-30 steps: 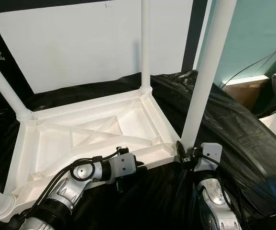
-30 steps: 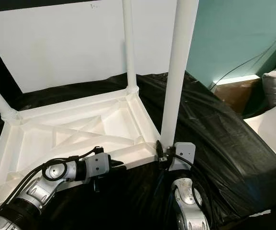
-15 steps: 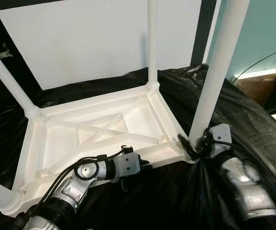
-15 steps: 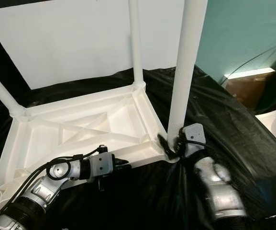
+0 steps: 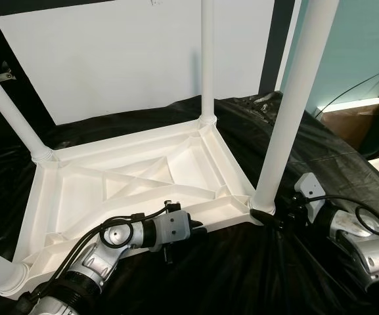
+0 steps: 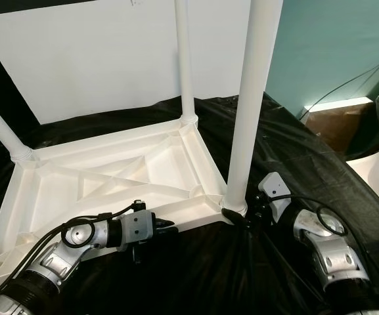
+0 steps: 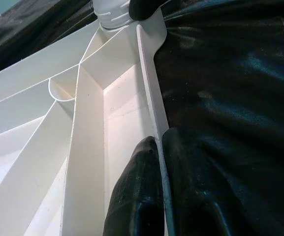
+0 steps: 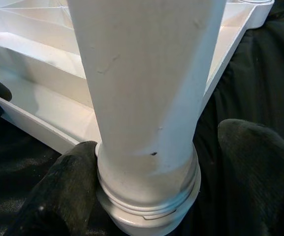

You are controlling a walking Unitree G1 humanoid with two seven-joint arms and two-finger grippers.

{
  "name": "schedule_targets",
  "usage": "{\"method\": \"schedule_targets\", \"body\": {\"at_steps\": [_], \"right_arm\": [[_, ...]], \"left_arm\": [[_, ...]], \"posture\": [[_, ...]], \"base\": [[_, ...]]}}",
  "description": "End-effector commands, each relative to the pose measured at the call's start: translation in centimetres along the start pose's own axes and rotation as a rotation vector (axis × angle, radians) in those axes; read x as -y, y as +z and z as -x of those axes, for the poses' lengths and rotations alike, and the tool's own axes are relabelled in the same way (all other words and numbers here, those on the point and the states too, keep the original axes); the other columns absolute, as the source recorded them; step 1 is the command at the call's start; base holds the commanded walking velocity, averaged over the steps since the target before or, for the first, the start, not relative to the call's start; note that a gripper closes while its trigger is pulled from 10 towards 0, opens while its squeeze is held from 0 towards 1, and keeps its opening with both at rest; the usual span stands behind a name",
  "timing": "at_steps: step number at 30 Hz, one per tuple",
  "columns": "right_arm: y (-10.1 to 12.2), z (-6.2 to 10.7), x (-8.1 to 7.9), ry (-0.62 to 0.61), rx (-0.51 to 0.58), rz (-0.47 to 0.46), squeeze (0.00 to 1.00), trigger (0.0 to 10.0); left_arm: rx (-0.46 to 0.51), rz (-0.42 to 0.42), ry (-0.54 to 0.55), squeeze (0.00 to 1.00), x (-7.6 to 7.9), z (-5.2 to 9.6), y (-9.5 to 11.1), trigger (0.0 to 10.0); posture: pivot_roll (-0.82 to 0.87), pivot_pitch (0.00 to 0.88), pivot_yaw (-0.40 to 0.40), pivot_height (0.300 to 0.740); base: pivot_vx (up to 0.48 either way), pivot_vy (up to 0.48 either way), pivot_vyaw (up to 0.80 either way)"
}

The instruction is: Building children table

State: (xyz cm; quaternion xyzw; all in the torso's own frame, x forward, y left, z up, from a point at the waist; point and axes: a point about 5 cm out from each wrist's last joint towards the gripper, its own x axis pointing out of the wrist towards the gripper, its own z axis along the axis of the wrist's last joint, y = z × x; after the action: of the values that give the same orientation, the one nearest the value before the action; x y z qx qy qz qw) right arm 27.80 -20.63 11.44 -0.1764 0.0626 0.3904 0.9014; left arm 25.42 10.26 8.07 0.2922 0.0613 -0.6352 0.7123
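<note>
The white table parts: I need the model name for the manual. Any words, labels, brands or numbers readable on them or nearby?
None can be read.
The upturned table top and its legs bear no print or label.
A small dark mark high on the white wall panel is too small to read.

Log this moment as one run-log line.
left gripper: shut on tabletop rim | right gripper: open around near leg base | tabletop: upside down
</note>
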Motion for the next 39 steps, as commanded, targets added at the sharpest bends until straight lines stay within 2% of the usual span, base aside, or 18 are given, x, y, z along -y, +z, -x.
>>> {"method": "schedule_targets", "body": {"at_steps": [1,3,7,15,16,17,27,31,33,34,35,36,38,39], "right_arm": [[0.1,0.0,0.7,-0.018,-0.005,0.009,0.0,10.0],[0.2,-0.1,0.7,-0.011,-0.003,0.009,0.0,10.0],[0.3,-0.7,-0.5,0.062,0.018,-0.002,0.0,10.0],[0.5,-1.2,-0.8,0.101,0.041,0.03,0.0,10.0],[0.5,-1.2,-0.7,0.104,0.042,0.036,0.0,5.8],[0.5,-1.2,-0.7,0.107,0.042,0.039,0.0,0.0],[0.1,-0.7,-0.5,0.109,0.03,0.038,0.0,0.0],[-0.5,-0.3,-1.3,0.054,0.049,-0.026,0.0,0.0],[-1.0,-0.4,-2.0,-0.033,0.069,-0.052,0.0,0.0],[-1.2,-0.7,-2.5,-0.152,0.099,-0.123,0.0,0.0],[-1.2,-0.7,-2.5,-0.152,0.099,-0.123,0.0,0.0],[-1.3,-0.9,-2.7,-0.236,0.116,-0.177,0.0,0.0],[-1.4,-1.1,-4.3,-0.415,0.147,-0.254,0.0,0.0],[-1.4,-1.1,-4.7,-0.459,0.153,-0.266,0.0,0.0]], "left_arm": [[-0.214,0.186,-0.195,0.0,5.1,0.0,-5.1,10.0],[-0.214,0.186,-0.195,0.0,5.1,0.0,-5.1,10.0],[-0.216,0.19,-0.194,0.0,5.2,0.1,-5.1,10.0],[-0.215,0.183,-0.198,0.0,5.1,0.0,-5.1,10.0],[-0.215,0.182,-0.199,0.0,5.0,0.0,-5.0,10.0],[-0.214,0.181,-0.199,0.0,5.0,0.0,-5.0,10.0],[-0.213,0.179,-0.199,0.0,5.0,-0.1,-4.9,10.0],[-0.214,0.183,-0.195,0.0,5.0,-0.1,-5.0,10.0],[-0.215,0.184,-0.194,0.0,5.1,0.0,-5.0,10.0],[-0.215,0.185,-0.195,0.0,5.1,0.0,-5.1,10.0],[-0.215,0.185,-0.195,0.0,5.1,0.0,-5.1,10.0],[-0.215,0.186,-0.195,0.0,5.1,0.0,-5.1,10.0],[-0.213,0.189,-0.194,0.0,5.2,0.1,-5.1,10.0],[-0.213,0.189,-0.194,0.0,5.2,0.1,-5.1,10.0]], "posture": [[-0.03,0.0,-0.009,0.74],[-0.03,0.0,-0.009,0.74],[-0.02,0.001,-0.003,0.74],[-0.03,0.0,0.005,0.74],[-0.03,0.0,0.005,0.74],[-0.03,0.0,0.005,0.74],[-0.03,0.0,0.003,0.74],[-0.03,0.0,-0.001,0.74],[-0.03,0.0,-0.003,0.74],[-0.03,0.001,-0.004,0.74],[-0.03,0.001,-0.004,0.74],[-0.03,0.001,-0.004,0.74],[-0.02,0.004,-0.006,0.74],[-0.02,0.004,-0.006,0.74]], "base": [[0.0,0.0,0.0],[0.0,0.0,0.0],[0.0,0.0,0.0],[0.0,0.0,0.0],[0.0,0.0,0.0],[0.0,0.0,0.0],[0.0,0.0,0.0],[0.0,0.0,0.0],[0.0,0.0,0.0],[0.0,0.0,0.0],[0.0,0.0,0.0],[0.0,0.0,0.0],[0.0,0.0,0.0],[0.0,0.0,0.0]]}}
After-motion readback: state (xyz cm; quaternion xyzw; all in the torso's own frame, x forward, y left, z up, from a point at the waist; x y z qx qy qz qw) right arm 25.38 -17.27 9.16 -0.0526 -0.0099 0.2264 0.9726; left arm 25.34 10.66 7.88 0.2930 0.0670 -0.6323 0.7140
